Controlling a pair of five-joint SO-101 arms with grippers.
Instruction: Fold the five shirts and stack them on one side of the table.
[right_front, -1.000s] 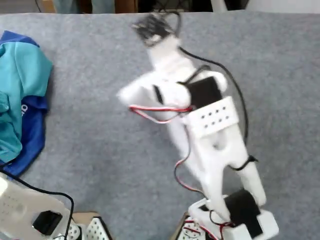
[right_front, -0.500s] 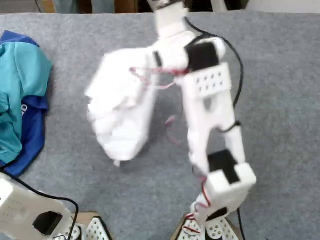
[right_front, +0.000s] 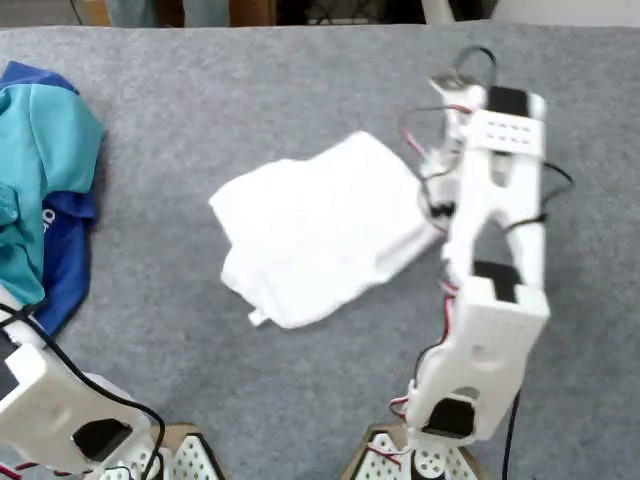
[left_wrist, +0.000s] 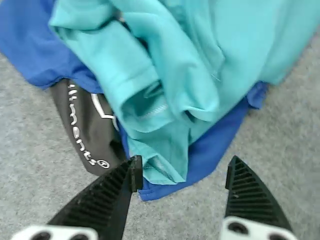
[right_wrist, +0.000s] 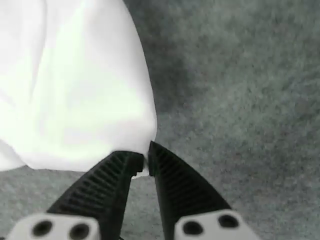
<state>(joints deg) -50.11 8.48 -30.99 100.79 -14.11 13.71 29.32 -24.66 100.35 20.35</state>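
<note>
Open table (right_front: 160, 130) between white shirt (right_front: 320, 235) and teal pile (right_front: 45, 170) — passable, right arm (right_front: 495, 190) beside shirt

Your high camera looks steeply down over most of the grey surface (right_front: 200, 100), with the 2 arm bases (right_front: 410, 462) at its lower edge. Your left wrist camera peers past its own jaws, close over the teal shirt (left_wrist: 200, 60) (the same heap lies at the high view's left edge). Your right wrist camera sits close above the white shirt (right_wrist: 75, 90), which the high view shows mid-surface.
</note>
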